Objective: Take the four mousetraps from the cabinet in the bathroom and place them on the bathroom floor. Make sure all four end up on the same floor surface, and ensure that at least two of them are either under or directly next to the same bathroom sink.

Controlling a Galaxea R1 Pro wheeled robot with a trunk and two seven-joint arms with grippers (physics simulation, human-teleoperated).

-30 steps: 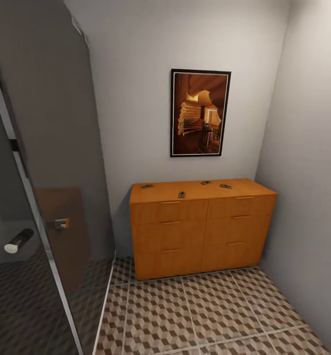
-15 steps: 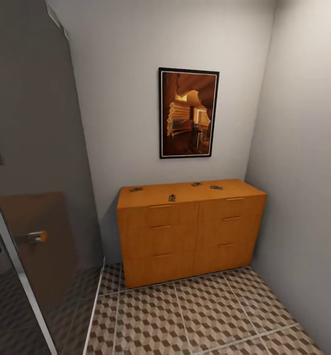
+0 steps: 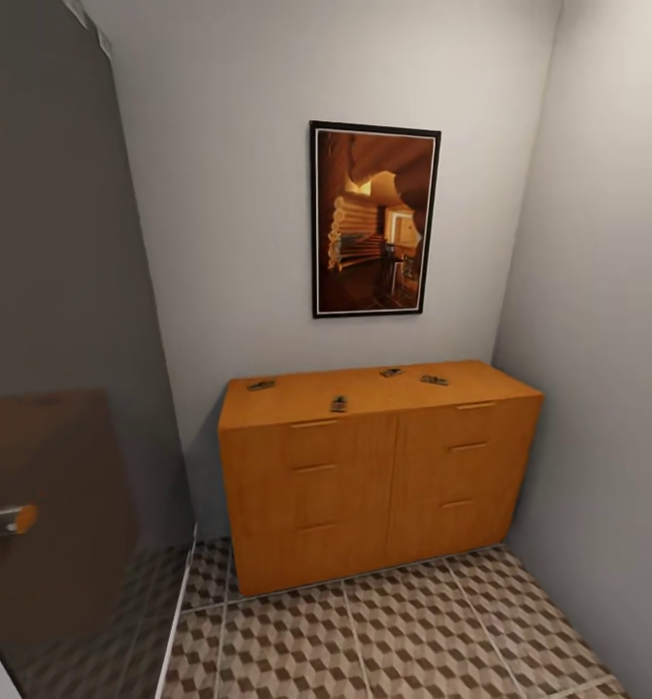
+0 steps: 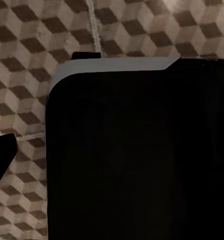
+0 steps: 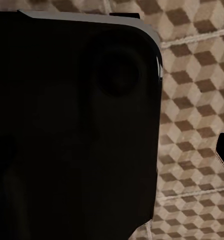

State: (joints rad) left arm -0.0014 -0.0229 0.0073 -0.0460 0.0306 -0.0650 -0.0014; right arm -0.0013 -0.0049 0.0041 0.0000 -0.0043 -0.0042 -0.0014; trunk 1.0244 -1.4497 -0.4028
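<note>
A narrow bathroom corner: the cabinet fills centre frame, all four mousetraps on its top (none taken yet); the floor awaits. Gripper states: cannot tell.

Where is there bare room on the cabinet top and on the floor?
On the cabinet top, the front right corner and the gap between the left trap and the middle one are bare. The back right holds two traps. The floor before it is bare.
</note>
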